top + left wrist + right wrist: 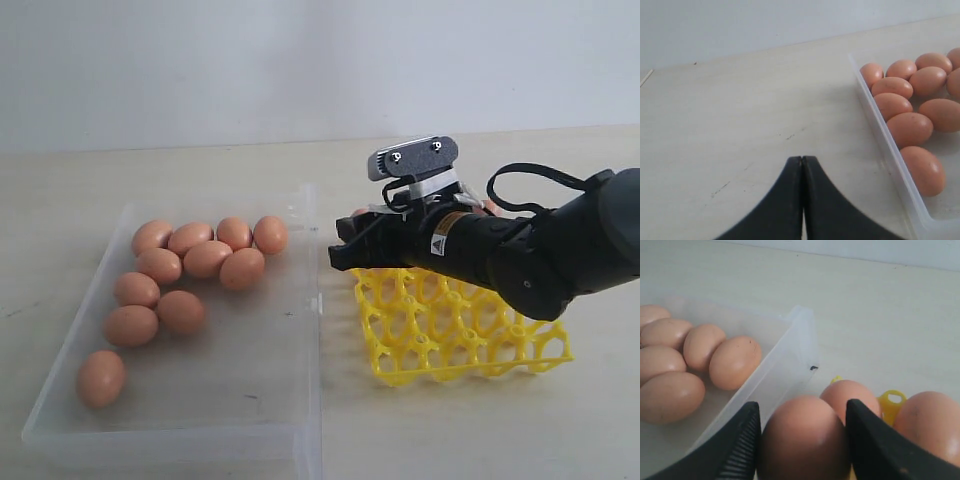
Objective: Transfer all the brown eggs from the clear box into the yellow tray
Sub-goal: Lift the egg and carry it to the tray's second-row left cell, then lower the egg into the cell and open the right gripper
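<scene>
Several brown eggs [208, 258] lie loose in the far and left parts of the clear box [250, 360]. My right gripper [345, 250] hovers over the far-left corner of the yellow tray [450, 335], beside the box's right wall. In the right wrist view this gripper [802, 407] is shut on one brown egg [802, 445], both fingers pressing its sides. Two more eggs [850, 395] sit in the tray just beyond, by a yellow peg [891, 402]. My left gripper [803, 159] is shut and empty over bare table, left of the box wall [885, 145]; the exterior view does not show it.
The box and tray stand side by side on a pale wooden table [500, 430]. The right forearm [520, 255] covers the tray's far rows. A white wall [300, 60] closes the back.
</scene>
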`<action>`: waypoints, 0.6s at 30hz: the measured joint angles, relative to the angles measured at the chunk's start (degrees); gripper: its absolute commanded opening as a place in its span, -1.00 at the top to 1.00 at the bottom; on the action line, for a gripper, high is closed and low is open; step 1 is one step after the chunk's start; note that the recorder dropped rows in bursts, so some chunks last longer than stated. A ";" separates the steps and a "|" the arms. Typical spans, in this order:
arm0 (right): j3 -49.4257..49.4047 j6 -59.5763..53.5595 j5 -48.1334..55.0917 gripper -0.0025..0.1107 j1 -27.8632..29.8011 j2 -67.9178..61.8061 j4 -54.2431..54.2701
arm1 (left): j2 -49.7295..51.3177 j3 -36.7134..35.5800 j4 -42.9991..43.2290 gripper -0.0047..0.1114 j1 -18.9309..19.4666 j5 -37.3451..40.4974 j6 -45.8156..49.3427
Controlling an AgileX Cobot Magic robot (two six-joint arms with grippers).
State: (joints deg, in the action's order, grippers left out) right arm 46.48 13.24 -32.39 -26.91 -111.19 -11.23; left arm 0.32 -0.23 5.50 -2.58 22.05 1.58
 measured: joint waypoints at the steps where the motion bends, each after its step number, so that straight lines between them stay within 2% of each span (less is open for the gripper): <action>1: 0.00 0.00 -0.27 0.96 0.00 -0.14 0.00 | 0.00 0.00 0.00 0.92 0.00 0.00 0.00; 18: 0.11 0.00 -1.72 0.96 1.25 -2.56 -0.38 | 0.00 0.00 0.00 0.92 0.00 0.00 0.00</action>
State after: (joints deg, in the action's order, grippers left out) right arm 46.60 13.24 -34.11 -25.66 -113.75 -11.61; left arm 0.32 -0.23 5.50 -2.58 22.05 1.58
